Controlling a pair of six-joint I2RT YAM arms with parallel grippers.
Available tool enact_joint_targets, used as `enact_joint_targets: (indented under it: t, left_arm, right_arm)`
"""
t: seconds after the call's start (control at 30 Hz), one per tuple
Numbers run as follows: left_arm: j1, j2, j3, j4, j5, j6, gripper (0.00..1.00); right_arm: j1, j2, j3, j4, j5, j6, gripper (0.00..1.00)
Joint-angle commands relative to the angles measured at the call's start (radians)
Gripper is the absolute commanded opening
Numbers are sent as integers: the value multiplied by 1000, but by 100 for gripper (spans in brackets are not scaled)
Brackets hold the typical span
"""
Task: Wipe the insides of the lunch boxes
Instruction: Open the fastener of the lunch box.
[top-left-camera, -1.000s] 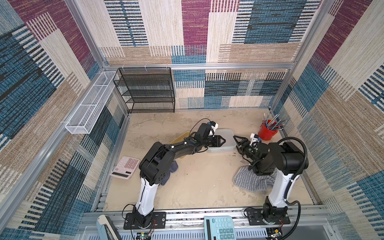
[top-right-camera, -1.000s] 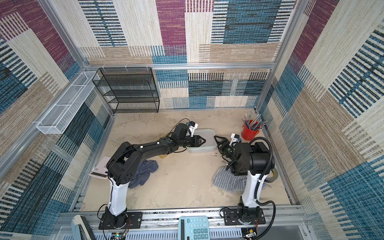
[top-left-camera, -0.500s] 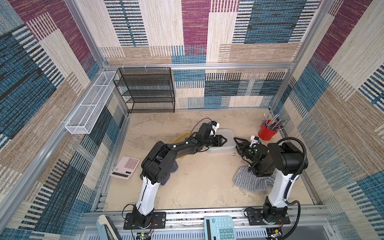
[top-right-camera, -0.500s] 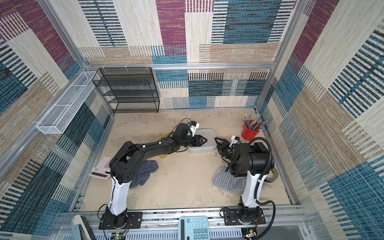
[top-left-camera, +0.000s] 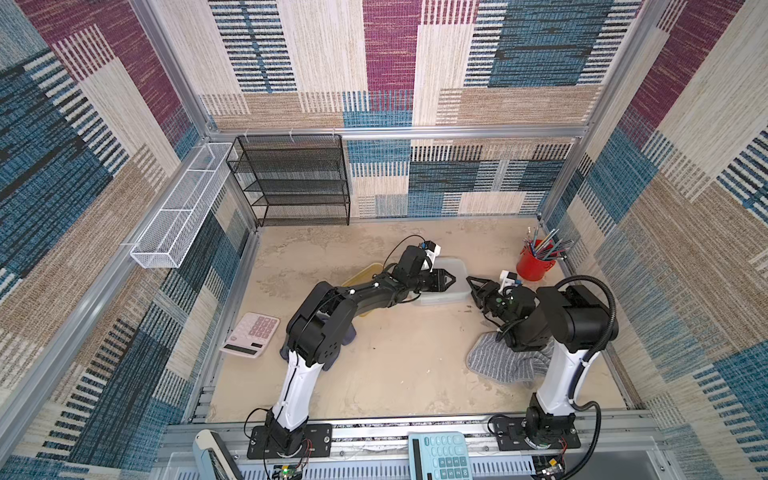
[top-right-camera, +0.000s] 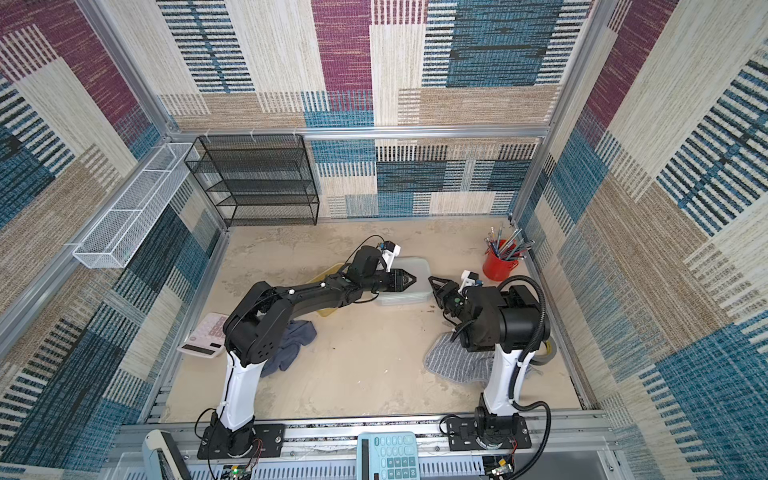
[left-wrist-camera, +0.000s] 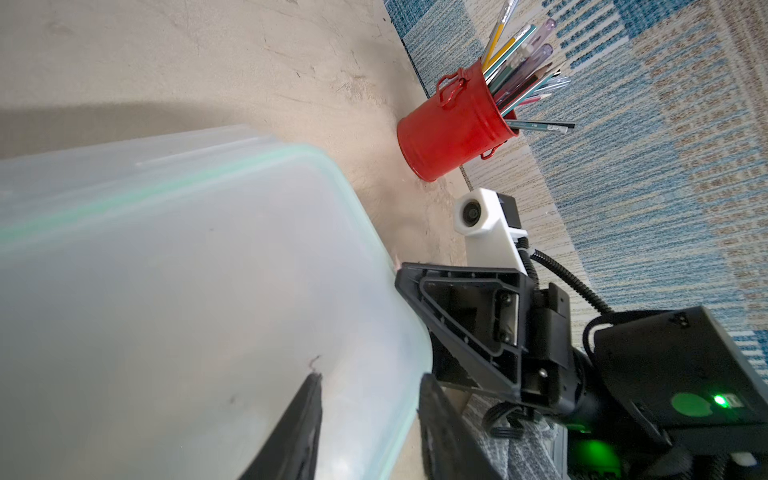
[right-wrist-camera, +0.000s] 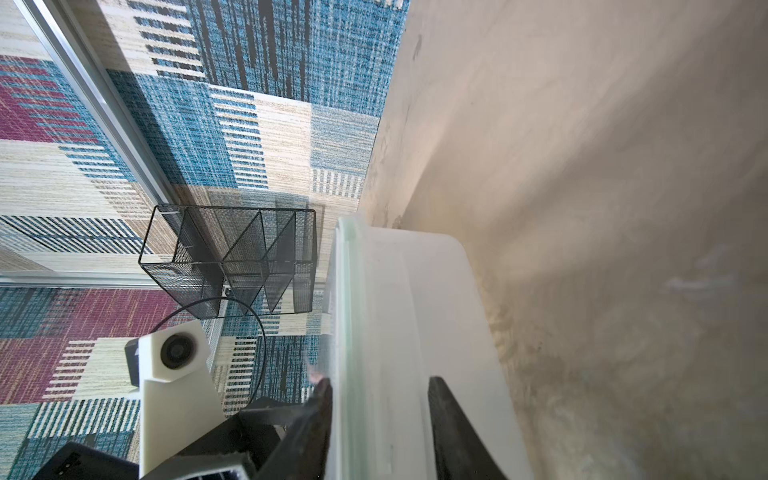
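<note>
Right gripper (top-left-camera: 469, 279): jaws apart, one above the other, tips just at the right end of the clear lunch box (top-left-camera: 451, 268). In the right wrist view the upper finger (right-wrist-camera: 320, 415) sits at the rim of the lid (left-wrist-camera: 187, 291) and the lower finger (right-wrist-camera: 446, 415) is in front of the end wall. No bite evident.

Left gripper (top-left-camera: 453, 281): reaches in from the left, over the near-right part of the same lid. Jaws part-way apart. The lid-side finger (left-wrist-camera: 303, 428) lies across the lid; the outer finger (left-wrist-camera: 436, 432) shows past its rim. Pinching, pressing or only hovering: cannot tell.

Relation that matters: the box lies dead ahead of the right fingertips, to their left, lid on. Its long axis looks to run left–right, in line with both grippers, though the left arm hides part of it. Both arms are at this box; the right one has the free end. Judged step: lid off before any wiping.

Amber lunch box (top-left-camera: 361, 274): left of the clear one, mostly under the left forearm, lying slantwise far-to-near. Nearer the left arm. Lid on or off: not visible.

Count:
- Lunch boxes: two.
- Cloths: two, neither held. The striped grey cloth (top-left-camera: 494, 361) is near right, under the right arm. The dark blue cloth (top-right-camera: 291, 345) is near left.
- Calculators: two, a pink calculator (top-left-camera: 251, 334) and a teal calculator (top-left-camera: 442, 457) on the front rail.
- Red pen cup (top-left-camera: 534, 266): one, far right.
- Black mesh shelf (top-left-camera: 299, 178): one.
- White wire basket (top-left-camera: 174, 212): one.
</note>
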Motion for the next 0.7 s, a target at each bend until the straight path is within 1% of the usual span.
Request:
enact_joint_targets:
  t: [0.0,0.1,0.27,0.37,0.53,0.67]
  left_arm:
    - [-1,28,-7,-228,-57,-5,42]
    - [-2,35,0,-241,-58,-3,42]
    - [-1,37,13,-284,-81,17,42]
    - [-2,42,23,-300,-91,26,42]
    - [-4,51,34,-315,-92,34,42]
    - [-3,48,36,-322,-92,41,42]
  right_arm:
    - [5,-28,13,116,-47,-33,38]
    - [5,-48,17,72,-40,-68,34]
    - [5,-92,45,-56,-25,-152,24]
    - [6,-102,57,-89,-20,-175,19]
    - [6,-103,55,-103,-8,-189,18]
    - [5,-142,59,-189,25,-244,19]
